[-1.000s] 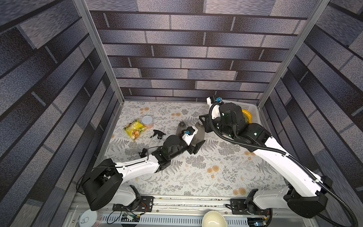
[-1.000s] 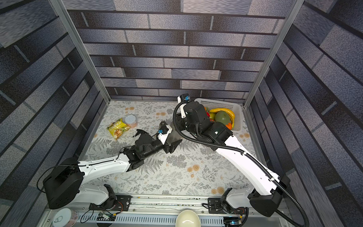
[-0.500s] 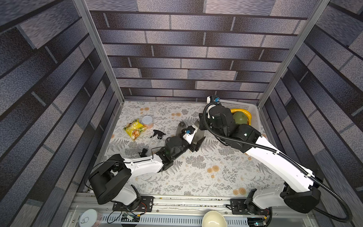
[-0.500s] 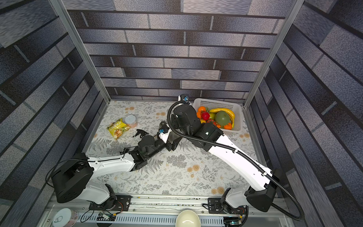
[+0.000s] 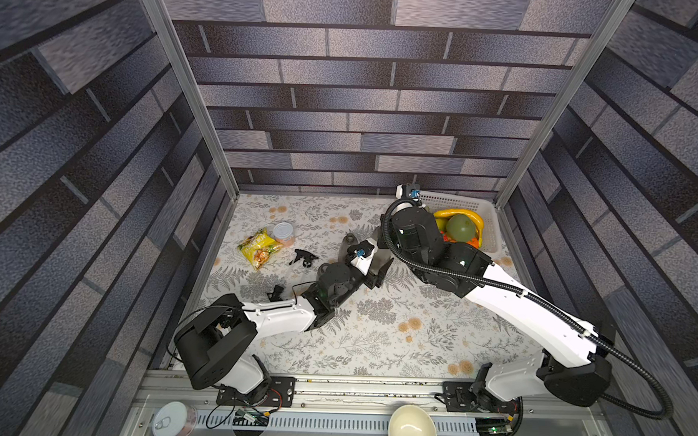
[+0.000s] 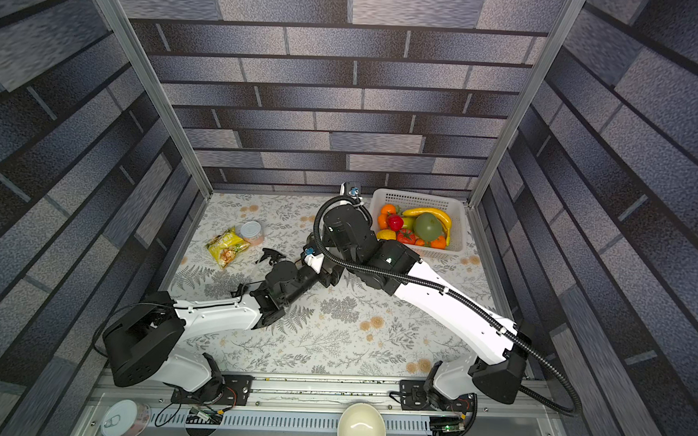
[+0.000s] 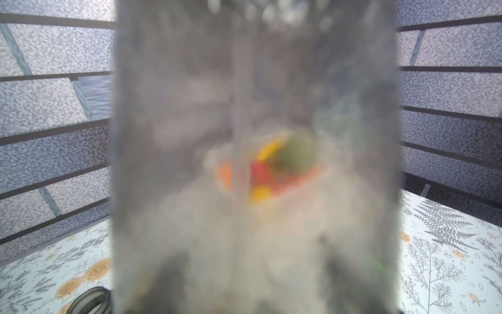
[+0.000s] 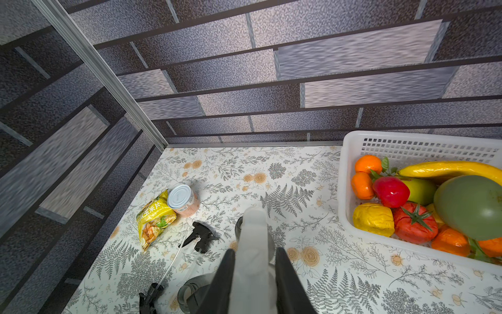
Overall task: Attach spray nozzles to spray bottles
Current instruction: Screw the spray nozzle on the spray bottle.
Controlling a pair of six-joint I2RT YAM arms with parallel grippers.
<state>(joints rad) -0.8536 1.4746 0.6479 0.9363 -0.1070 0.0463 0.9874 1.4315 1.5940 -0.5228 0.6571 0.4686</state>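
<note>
Smoky grey plastic fills the left wrist view: the held spray bottle (image 7: 252, 136) sits so close to the lens that it is a blur, and the fruit behind it shows through only as smears of colour. In a top view the left gripper (image 5: 378, 272) reaches to the middle of the counter (image 5: 375, 339), its jaws clamped on either side of this bottle. I cannot tell whether the bottle's base touches the counter.

The right gripper (image 8: 255, 251) has its jaws clenched on the white spray nozzle (image 8: 252, 231), whose head points away from the wrist. In both top views the right arm hangs right over the left gripper and hides the bottle's neck. It is unclear whether the nozzle is seated on that neck.

A second spray bottle (image 8: 239, 225) stands upright just beyond the white nozzle, partly hidden by it. A third spray bottle (image 8: 190, 295) stands nearer the left arm, its neck open. Between them and the side wall a black spray nozzle (image 8: 202, 236) lies on the counter with its thin dip tube trailing. The other black spray nozzle (image 8: 148, 299) lies further along, beside the left arm.

A silver-lidded can (image 8: 183, 201) touches a yellow snack bag (image 8: 154, 220) near the wall. A white basket (image 8: 350, 152) of fruit occupies the far corner on the right arm's side.
</note>
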